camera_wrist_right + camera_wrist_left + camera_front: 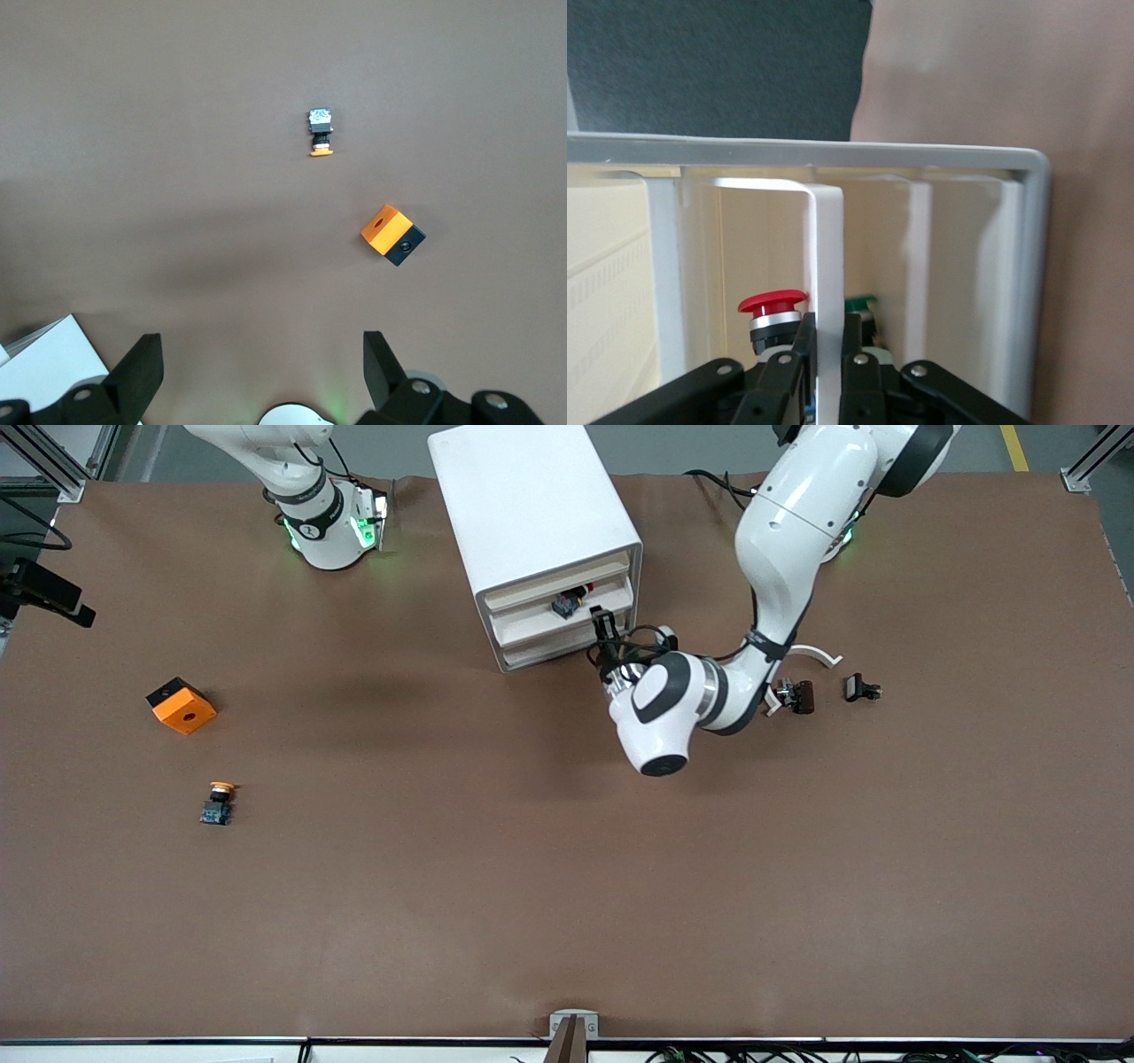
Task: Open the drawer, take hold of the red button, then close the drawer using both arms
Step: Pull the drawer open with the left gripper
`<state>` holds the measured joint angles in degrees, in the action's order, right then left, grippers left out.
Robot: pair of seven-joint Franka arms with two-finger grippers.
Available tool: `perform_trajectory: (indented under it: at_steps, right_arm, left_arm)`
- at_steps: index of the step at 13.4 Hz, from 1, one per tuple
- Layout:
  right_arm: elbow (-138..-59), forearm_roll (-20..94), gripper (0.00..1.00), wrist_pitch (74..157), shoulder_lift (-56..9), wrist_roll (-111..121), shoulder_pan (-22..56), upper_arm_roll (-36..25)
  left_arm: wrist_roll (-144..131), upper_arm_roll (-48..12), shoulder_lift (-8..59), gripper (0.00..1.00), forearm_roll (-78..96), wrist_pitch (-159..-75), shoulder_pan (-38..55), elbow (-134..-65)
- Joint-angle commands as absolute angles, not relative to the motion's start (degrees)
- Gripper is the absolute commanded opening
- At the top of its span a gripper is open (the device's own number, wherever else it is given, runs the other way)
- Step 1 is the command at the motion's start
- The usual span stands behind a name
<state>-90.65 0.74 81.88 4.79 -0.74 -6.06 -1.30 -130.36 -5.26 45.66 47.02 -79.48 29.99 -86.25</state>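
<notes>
The white cabinet stands near the robots' side of the table. One of its drawers stands a little way out. The red-capped button lies in it and also shows in the left wrist view. My left gripper is at the drawer's front, shut on its front edge, with one finger inside and one outside. My right gripper is open and empty, high over the table by its base, and waits. It is partly out of the front view.
An orange cube with a hole and an orange-yellow-capped button lie toward the right arm's end of the table. Both show in the right wrist view. Small black parts and a white curved piece lie beside the left arm. A green-capped thing is in the space below the drawer.
</notes>
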Motion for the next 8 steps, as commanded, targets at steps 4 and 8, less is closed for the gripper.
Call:
perform_trajectory:
  at_steps: [4,8]
  right_arm:
    - [-88.5,0.0,1.00,84.0,-4.8,-0.4,-9.3,-1.1]
    - [-88.2,-2.5,1.00,84.5,-5.9,-1.2,-8.8,-0.9]
  left_arm:
    - [-127.0,-5.1,48.3,0.00,47.6,-84.0,24.2,-80.9]
    - [-122.6,-5.0,48.2,0.62,47.2,-85.9,22.2,-80.2]
